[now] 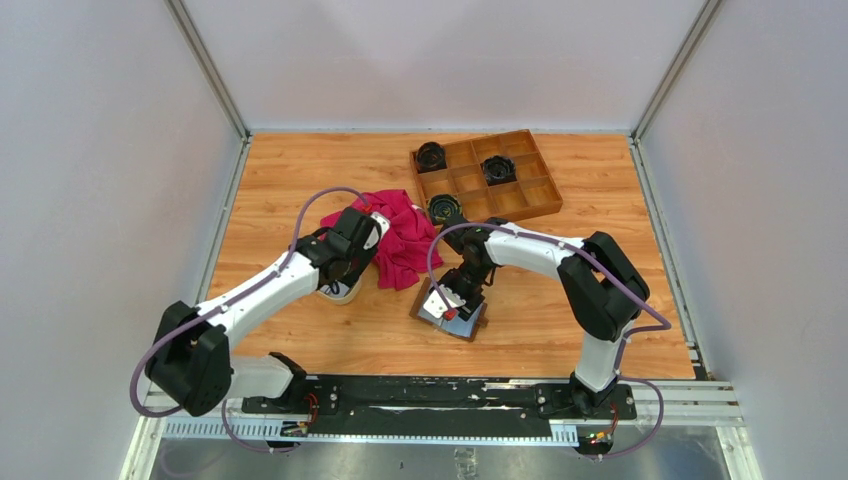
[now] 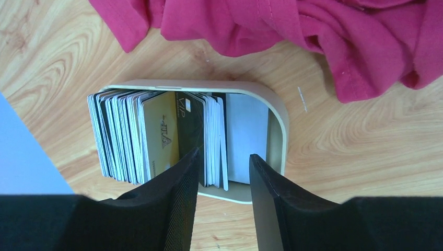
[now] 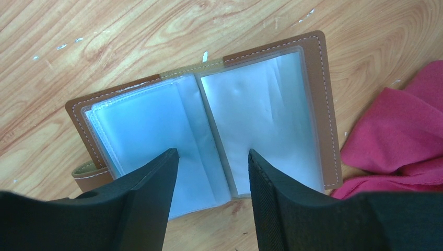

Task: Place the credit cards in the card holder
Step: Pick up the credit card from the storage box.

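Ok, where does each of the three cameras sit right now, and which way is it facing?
Top external: above and behind the bases, looking down on the table; both arms show whole.
Left wrist: on the left arm, looking down at the credit cards standing in the cream dish; left gripper fingers show.
Right wrist: on the right arm, looking down at the open card holder; right gripper fingers show.
Shared: both wrist views catch the red cloth.

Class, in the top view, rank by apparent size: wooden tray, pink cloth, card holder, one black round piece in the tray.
1. wooden tray
2. pink cloth, part of it hidden
3. card holder, partly under the right tool
4. black round piece
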Tool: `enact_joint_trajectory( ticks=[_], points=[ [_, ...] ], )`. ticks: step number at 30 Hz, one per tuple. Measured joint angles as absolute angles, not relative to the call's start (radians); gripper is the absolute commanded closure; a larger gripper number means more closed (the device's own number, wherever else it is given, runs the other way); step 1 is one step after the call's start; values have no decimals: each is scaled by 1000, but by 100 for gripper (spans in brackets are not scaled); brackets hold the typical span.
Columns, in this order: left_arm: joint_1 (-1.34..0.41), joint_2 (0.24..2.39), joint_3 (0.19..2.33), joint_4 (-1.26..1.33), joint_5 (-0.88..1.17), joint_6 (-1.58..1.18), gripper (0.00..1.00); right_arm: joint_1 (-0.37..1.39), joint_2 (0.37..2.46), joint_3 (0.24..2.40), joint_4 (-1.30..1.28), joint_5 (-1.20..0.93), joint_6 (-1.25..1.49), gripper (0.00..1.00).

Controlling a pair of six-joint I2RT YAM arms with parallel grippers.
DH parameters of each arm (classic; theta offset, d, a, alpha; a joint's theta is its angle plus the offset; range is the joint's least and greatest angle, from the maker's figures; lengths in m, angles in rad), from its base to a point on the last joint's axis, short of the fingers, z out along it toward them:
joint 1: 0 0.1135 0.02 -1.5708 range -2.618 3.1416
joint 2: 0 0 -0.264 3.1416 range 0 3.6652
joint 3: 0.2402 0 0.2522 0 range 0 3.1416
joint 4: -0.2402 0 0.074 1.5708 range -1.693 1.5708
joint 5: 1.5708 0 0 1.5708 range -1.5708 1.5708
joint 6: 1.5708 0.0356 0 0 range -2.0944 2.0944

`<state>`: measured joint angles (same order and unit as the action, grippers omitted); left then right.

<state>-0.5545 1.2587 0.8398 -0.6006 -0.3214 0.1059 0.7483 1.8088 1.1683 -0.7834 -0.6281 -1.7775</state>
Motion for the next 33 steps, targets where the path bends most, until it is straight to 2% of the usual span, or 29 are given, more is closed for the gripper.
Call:
enact_joint_trajectory(
  ticks=[18, 28, 33],
  points=[
    [-604, 1485, 879, -620, -434, 91, 71, 748, 1811, 1172, -788, -628, -1776, 45],
    [-604, 1515, 888, -630, -482, 85, 89, 748, 1811, 1172, -790, -628, -1776, 46],
    [-604, 1543, 893, -632, -501, 79, 89, 748, 1811, 1172, -792, -628, -1776, 46]
  ],
)
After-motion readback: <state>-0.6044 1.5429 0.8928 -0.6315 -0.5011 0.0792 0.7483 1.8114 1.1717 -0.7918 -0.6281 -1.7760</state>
